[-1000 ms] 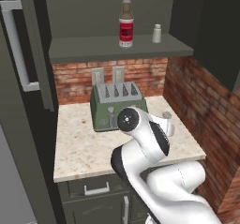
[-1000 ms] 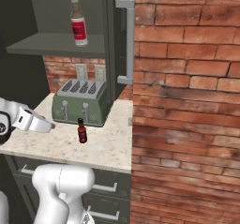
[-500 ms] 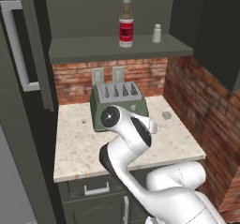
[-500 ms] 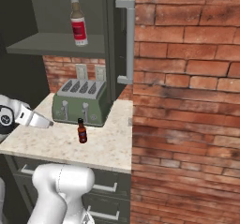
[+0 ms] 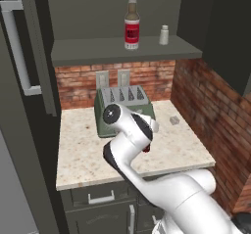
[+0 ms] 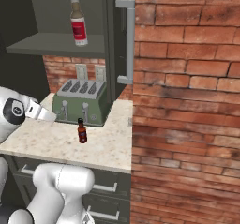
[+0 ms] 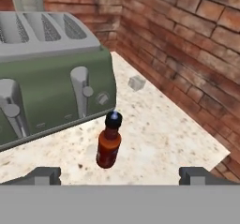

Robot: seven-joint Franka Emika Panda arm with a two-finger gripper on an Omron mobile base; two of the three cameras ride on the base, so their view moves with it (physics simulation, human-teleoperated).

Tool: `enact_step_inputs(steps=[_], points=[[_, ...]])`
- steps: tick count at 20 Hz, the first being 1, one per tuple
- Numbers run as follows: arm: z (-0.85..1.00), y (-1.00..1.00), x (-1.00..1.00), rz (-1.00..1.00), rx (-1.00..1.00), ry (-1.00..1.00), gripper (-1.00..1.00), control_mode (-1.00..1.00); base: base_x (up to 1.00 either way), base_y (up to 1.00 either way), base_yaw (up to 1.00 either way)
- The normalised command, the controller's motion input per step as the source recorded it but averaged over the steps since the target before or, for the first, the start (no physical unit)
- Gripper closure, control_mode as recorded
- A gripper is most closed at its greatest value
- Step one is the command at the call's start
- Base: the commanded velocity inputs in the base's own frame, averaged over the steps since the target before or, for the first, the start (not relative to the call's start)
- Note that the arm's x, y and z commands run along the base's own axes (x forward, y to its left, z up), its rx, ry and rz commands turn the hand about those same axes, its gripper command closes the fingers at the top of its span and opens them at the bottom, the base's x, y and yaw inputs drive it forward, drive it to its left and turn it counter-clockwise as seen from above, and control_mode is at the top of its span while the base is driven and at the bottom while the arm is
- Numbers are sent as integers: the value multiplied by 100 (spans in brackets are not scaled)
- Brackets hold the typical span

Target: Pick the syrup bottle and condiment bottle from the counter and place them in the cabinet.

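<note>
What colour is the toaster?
The toaster is green with a silver top, clearest in the hand view.

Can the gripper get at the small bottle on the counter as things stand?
Probably yes. In the hand view the small bottle stands upright on the counter, centred ahead of the open gripper. The toaster sits close behind it; nothing lies between.

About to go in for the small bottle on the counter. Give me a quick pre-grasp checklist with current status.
1. Gripper open, nothing between its fingertips: ok.
2. Small red-brown bottle upright on the counter: ok.
3. Bottle roughly centred ahead of the fingertips in the hand view: ok.
4. Bottle stands apart from the green toaster: ok, though close.
5. Larger red-labelled bottle already upright on the cabinet shelf: ok.
6. Room beside it on the shelf: ok.
</note>
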Motion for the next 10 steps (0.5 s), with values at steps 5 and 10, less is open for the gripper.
enact_step_inputs(steps=[5,10], points=[[-39,-22,28,4,0,3,-100,-100,0,0,0],[-35,-36,14,5,0,1,-100,-100,0,0,0]])
